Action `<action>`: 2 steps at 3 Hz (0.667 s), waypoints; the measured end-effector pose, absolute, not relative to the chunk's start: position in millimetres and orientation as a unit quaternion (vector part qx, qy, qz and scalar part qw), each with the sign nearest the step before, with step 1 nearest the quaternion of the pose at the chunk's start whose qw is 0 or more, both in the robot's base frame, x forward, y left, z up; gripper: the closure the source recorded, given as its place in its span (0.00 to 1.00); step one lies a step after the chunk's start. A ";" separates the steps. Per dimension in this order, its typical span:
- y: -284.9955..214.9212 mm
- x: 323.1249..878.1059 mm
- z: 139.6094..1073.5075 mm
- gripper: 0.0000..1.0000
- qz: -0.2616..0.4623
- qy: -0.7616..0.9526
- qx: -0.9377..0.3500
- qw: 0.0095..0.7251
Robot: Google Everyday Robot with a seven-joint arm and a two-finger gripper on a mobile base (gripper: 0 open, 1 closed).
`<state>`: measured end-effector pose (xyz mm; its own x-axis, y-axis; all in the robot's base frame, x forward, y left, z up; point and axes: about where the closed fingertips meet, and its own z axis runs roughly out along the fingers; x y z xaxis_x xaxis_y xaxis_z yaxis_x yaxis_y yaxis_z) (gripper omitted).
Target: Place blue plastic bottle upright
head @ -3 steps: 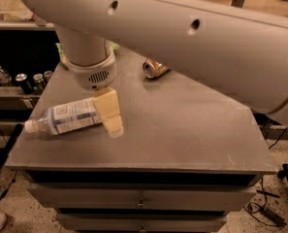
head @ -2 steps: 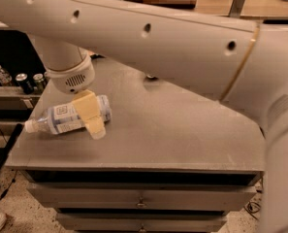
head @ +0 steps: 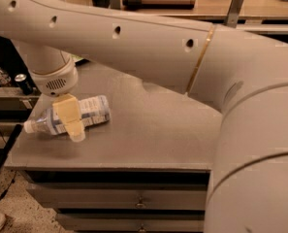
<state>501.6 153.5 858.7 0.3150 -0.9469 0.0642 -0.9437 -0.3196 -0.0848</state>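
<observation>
Blue plastic bottle (head: 92, 111) flat on its side at the left front of the smooth grey worktop (head: 158, 135), white cap pointing left, clear tinted body with printed label. Gripper (head: 74, 130) directly over its middle, tan and flat-faced, crossing the near side. Jaws clenched or released: cannot tell.

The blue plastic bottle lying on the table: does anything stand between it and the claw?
Nothing visible does. The claw hangs directly over the middle of the clear pale-blue plastic bottle, which lies on its side on the grey table, with its white cap near the table's edge.
</observation>
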 end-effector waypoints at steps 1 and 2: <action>155.8 502.3 861.0 0.00 -0.063 0.619 -0.782 0.035; 154.6 501.7 861.1 0.00 -0.069 0.642 -0.762 0.046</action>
<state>501.7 154.6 861.1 0.1654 -0.9851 0.0462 -0.9725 -0.1707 -0.1587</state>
